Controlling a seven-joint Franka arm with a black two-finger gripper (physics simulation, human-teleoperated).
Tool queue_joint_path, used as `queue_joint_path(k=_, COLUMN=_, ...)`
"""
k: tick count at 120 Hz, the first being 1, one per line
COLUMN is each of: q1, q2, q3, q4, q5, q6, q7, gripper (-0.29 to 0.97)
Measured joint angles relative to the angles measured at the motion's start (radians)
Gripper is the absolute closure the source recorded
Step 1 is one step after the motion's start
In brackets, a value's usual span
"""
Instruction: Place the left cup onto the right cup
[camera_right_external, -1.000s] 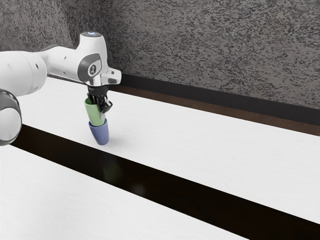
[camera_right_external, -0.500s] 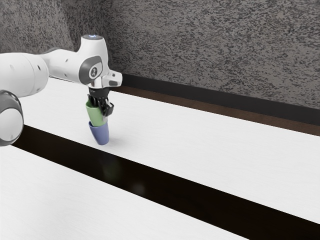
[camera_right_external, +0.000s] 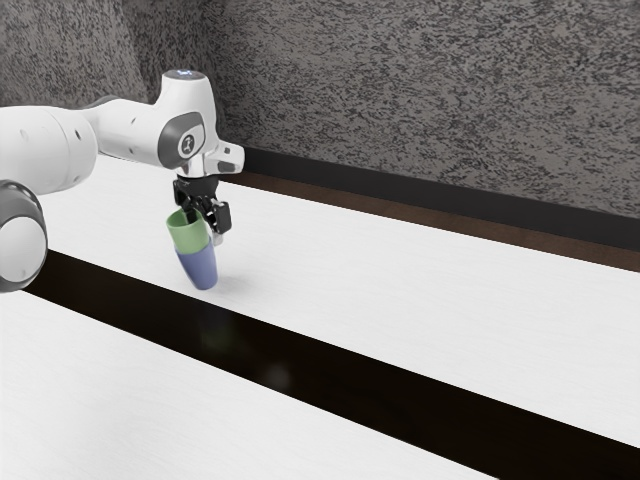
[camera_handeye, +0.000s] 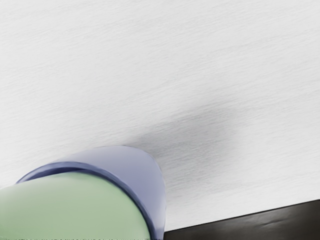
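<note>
Starting closest to the exterior camera: a white surface (camera_right_external: 420, 300) with a wide dark band (camera_right_external: 300, 370) running diagonally across it. Just past that band is the blue cup (camera_right_external: 203, 270), base on the white part, leaning toward the exterior view's left. The green cup (camera_right_external: 187, 237) is nested down inside it, with only its upper part and open mouth sticking out. The black fingers (camera_right_external: 220, 216) sit right at the green cup's rim, on the side toward the exterior view's right. They look spread apart rather than clamped on it, though the rim hides part of one. Behind them the white arm (camera_right_external: 120, 130) comes in from the exterior view's left, then there's a dark brown strip (camera_right_external: 450, 205) along the surface's far edge and a speckled grey wall (camera_right_external: 420, 90). The wrist cam gives what the side one can't: a close look at the green cup (camera_handeye: 65, 210) sitting snug inside the blue cup's (camera_handeye: 145, 180) rim just under the hand, with a soft shadow on the surface (camera_handeye: 175, 75) and a corner of the dark band (camera_handeye: 260, 225) close to the stack.
</note>
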Motion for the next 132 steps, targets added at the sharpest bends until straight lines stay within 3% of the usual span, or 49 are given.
queue_joint_path(k=33, q1=-0.003, q2=-0.022, q3=0.0, q4=0.0, q5=0.001, q6=-0.001, q7=0.001, gripper=0.01)
queue_joint_path(k=85, q1=-0.011, q2=-0.162, q3=-0.008, q4=-0.02, q5=0.0, q6=-0.032, q7=-0.008, gripper=0.0)
queue_joint_path(k=110, q1=-0.023, q2=-0.348, q3=-0.011, q4=-0.163, q5=-0.024, q6=-0.067, q7=-0.043, gripper=0.0)
queue_joint_path(k=132, q1=-0.069, q2=-0.486, q3=-0.01, q4=-0.204, q5=-0.033, q6=-0.133, q7=-0.085, gripper=0.0)
